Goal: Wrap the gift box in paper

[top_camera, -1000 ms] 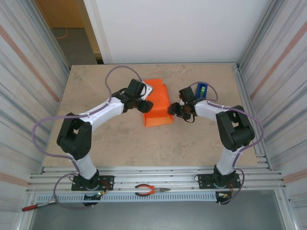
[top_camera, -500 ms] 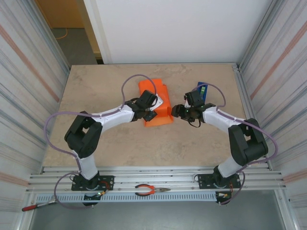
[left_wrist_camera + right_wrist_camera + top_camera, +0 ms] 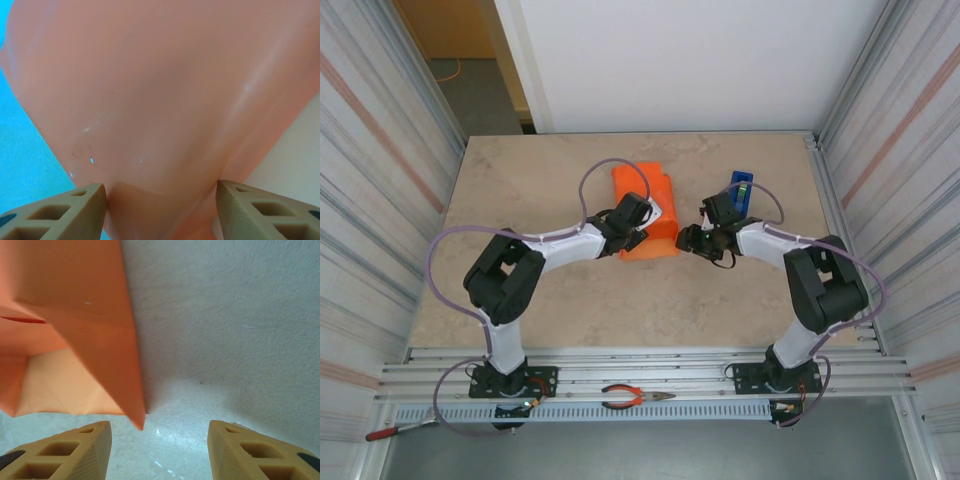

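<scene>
The orange paper lies folded into a bundle at the table's middle, and the gift box is hidden inside it. My left gripper is at the bundle's near-left corner. In the left wrist view a bulging paper fold spans the gap of the left gripper, touching both fingers. My right gripper is just right of the bundle's near-right corner. The right gripper is open over bare table, and the paper's pointed corner ends beside its left finger.
A blue tape dispenser stands behind the right arm's wrist. Orange-handled pliers and a red-handled tool lie on the rail at the near edge. Corrugated walls close in the table's left and right sides.
My left gripper moved down, onto the bundle's near-left corner. The bundle has drawn in narrower. My right gripper's jaws have narrowed a little beside the near-right corner.
</scene>
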